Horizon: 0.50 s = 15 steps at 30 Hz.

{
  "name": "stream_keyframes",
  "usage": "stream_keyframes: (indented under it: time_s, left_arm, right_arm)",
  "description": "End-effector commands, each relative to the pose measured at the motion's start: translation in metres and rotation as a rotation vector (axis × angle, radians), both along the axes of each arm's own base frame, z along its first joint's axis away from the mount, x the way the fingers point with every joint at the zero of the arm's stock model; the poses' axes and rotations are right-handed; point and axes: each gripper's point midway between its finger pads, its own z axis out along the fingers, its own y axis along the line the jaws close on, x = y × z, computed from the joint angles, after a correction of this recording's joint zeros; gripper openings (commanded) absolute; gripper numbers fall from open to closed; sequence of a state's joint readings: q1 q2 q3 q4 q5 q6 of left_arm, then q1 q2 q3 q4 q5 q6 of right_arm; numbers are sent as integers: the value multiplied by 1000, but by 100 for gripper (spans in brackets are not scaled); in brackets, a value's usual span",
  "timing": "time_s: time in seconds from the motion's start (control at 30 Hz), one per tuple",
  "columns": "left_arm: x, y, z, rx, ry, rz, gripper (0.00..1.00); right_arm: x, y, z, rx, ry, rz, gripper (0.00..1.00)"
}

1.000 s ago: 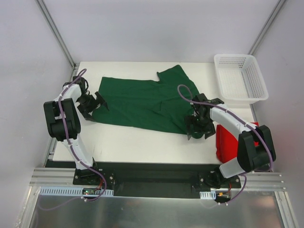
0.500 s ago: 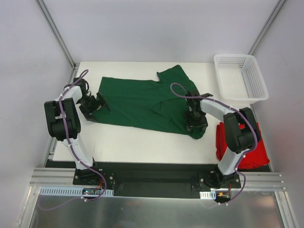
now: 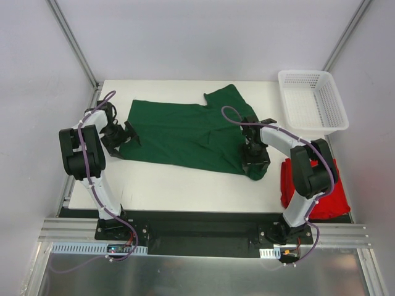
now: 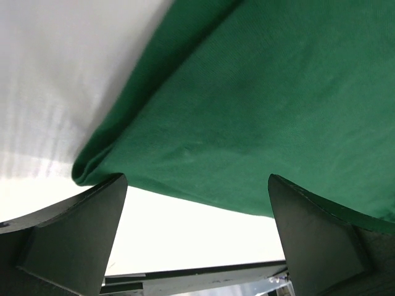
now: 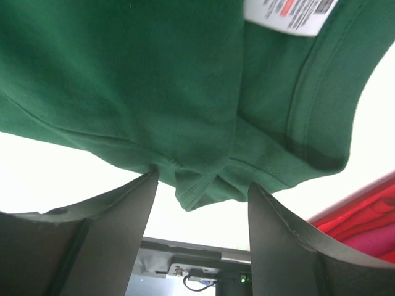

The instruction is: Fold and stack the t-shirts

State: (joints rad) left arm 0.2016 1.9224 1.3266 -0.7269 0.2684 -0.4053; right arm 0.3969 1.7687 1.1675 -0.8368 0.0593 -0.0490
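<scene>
Your green shirt [image 3: 185,132] lies spread flat across the table [image 3: 173,185]. Your left gripper [image 3: 123,140] gapes wide at its left corner, and your right gripper [image 3: 255,163] is closing over the near right hem. They are likely placed so you can pinch both ends for a fold.

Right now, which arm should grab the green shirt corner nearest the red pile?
Right: the right end effector, closing, straddles that green shirt corner; the left end effector sits at the opposite edge.

Green t-shirt [image 3: 185,132] spread flat, centre; red t-shirt [image 3: 336,200] apart, near right.
</scene>
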Motion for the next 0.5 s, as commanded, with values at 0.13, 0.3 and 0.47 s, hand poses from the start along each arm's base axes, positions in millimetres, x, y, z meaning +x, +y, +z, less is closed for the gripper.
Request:
stream_keyframes:
  time_s: [0.13, 0.3, 0.47]
  left_arm:
    - [-6, 19, -5, 87, 64, -14, 99]
    - [-6, 23, -7, 95, 74, -14, 99]
    - [-5, 28, -7, 95, 74, -8, 99]
  right_arm:
    - [-21, 1, 13, 17, 54, 25, 37]
    - [-19, -8, 21, -35, 42, 34, 11]
    - [-15, -18, 37, -87, 24, 42, 1]
